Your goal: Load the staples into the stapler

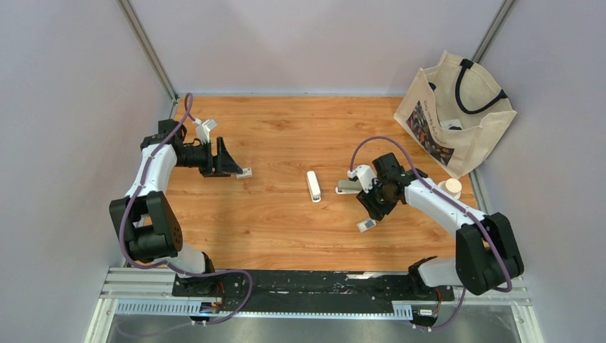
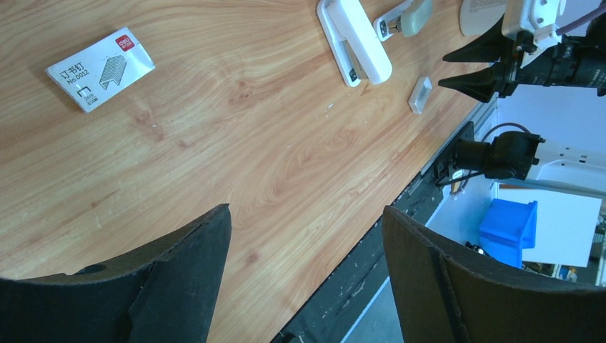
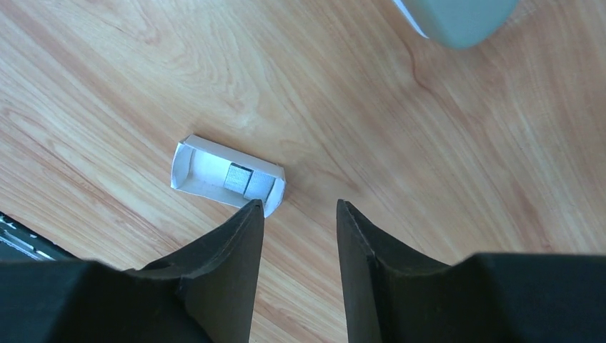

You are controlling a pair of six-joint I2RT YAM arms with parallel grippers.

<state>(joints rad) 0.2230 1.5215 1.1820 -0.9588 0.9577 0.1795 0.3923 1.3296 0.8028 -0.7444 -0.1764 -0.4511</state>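
Note:
A white stapler [image 1: 313, 186] lies at the table's middle and shows in the left wrist view [image 2: 355, 39]. A grey-green stapler [image 1: 348, 187] lies just right of it; its tip shows in the right wrist view [image 3: 457, 18]. A small white open tray [image 3: 187, 170] holds short grey staples [image 3: 250, 180]. The tray also shows in the top view [image 1: 366, 225]. My right gripper [image 3: 296, 207] is open and empty, its left fingertip at the tray's near corner. My left gripper [image 2: 307, 211] is open and empty, above the table at the left [image 1: 232, 166].
A printed staple-box sleeve [image 2: 100, 68] lies flat next to my left gripper [image 1: 245, 172]. A canvas tote bag [image 1: 457, 114] stands at the back right. A round beige object [image 1: 450, 187] sits beside the right arm. The table's near edge meets a black rail [image 1: 314, 282].

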